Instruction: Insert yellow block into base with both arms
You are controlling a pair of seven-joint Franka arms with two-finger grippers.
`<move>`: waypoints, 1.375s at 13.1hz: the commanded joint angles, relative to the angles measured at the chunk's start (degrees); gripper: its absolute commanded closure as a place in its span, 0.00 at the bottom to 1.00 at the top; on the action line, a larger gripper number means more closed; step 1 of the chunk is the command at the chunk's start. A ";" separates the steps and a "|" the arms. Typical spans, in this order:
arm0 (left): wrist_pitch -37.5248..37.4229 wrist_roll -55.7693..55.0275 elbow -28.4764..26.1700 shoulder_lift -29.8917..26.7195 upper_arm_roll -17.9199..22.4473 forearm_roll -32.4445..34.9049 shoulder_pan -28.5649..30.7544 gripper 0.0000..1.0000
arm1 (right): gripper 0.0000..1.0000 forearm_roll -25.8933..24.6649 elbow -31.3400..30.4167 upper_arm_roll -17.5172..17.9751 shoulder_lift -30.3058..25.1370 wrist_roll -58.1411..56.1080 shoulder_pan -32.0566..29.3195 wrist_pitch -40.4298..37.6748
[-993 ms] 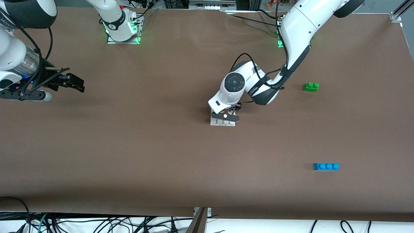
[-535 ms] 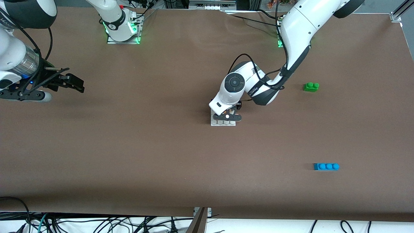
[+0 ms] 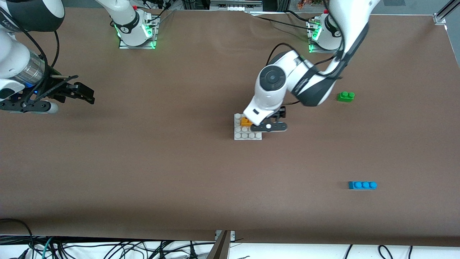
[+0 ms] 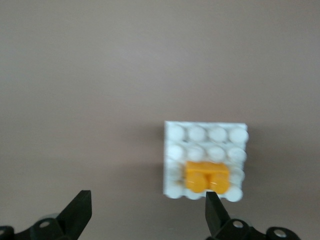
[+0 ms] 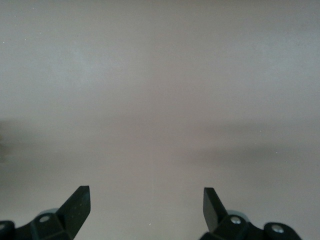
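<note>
Brown matting covers the whole table (image 3: 143,172). At the right arm's end the right gripper (image 3: 81,94) waits in the air, its fingers (image 5: 75,207) spread over bare mat, which is all its wrist view shows. Mid-table sits one white base (image 3: 240,133) with one yellow block (image 3: 245,121) on its studs. The left gripper (image 3: 274,124) hovers over the base's edge, fingers (image 4: 77,212) wide apart and empty; only its wrist view shows the whole block (image 4: 206,176). One green brick (image 3: 345,96) and one blue brick (image 3: 362,185) lie toward the left arm's end.
</note>
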 commanded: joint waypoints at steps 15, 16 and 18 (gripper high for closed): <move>-3.18 46.29 -17.25 -32.13 21.23 -18.22 12.84 0.00 | 0.00 -0.07 1.10 0.07 0.85 -0.11 -0.07 -0.44; -4.06 46.28 -15.94 -31.25 19.99 -17.78 14.50 0.00 | 0.00 -0.07 1.10 0.07 0.85 -0.11 -0.07 -0.44; -7.39 46.28 -12.96 -29.50 20.15 -17.69 14.34 0.00 | 0.00 -0.07 1.10 0.07 0.85 -0.11 -0.07 -0.35</move>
